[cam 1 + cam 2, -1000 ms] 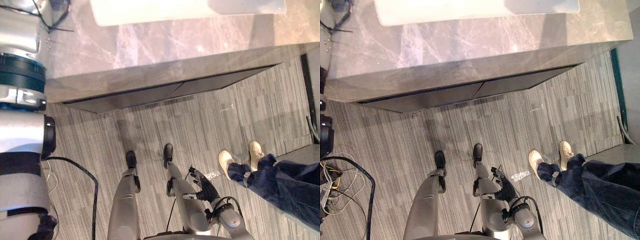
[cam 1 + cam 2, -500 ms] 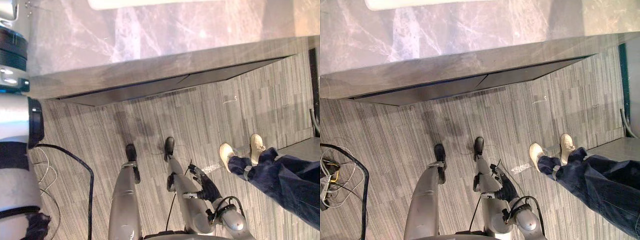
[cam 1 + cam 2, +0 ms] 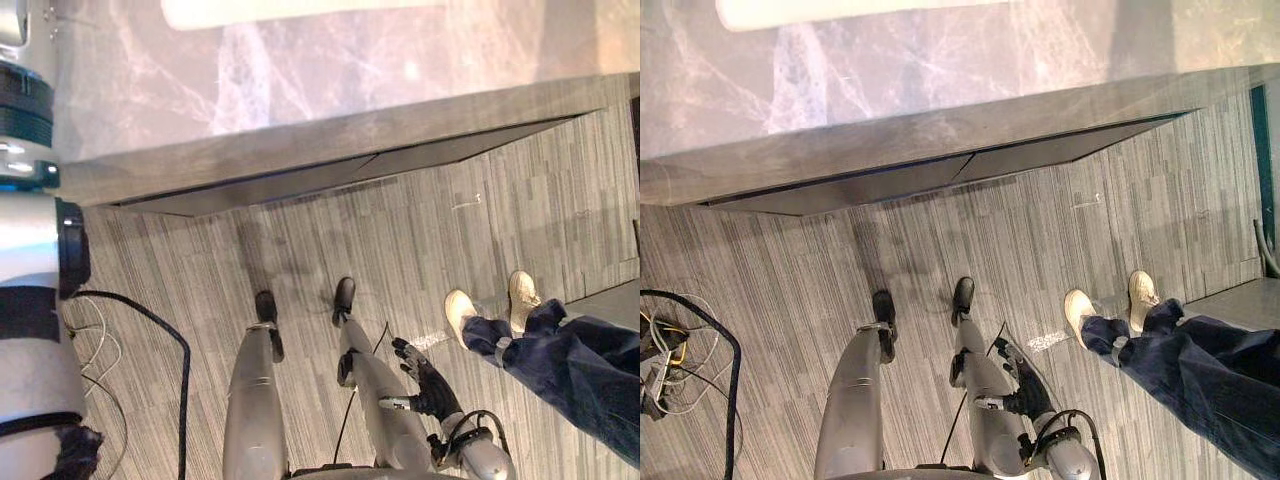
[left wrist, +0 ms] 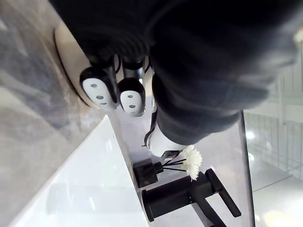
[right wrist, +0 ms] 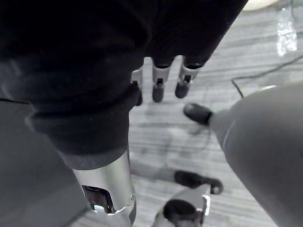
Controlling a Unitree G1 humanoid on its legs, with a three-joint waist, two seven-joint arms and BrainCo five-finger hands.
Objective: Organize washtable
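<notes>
The grey marble washtable point(image 3: 300, 90) runs across the far side, with the rim of a white sink basin point(image 3: 300, 10) at its back. My left hand point(image 4: 189, 71) is up over the counter beside a tan round edge point(image 4: 66, 52). Past it I see the white basin point(image 4: 85, 189), a black faucet point(image 4: 189, 201) and a small black diffuser bottle point(image 4: 147, 172) with a white flower point(image 4: 193, 161). My right hand point(image 3: 425, 375) hangs low over the floor, open with relaxed fingers point(image 5: 158, 87) and holding nothing.
Dark drawer fronts point(image 3: 350, 175) sit recessed under the counter's front edge. A person stands close at the right, with light shoes point(image 3: 462, 312) and a dark trouser leg point(image 3: 580, 370). Striped grey floor point(image 3: 400, 240) lies between me and the washtable.
The whole picture has shifted a little, so the camera moved. My right hand hangs slightly further right. The person's shoes stay close at the right.
</notes>
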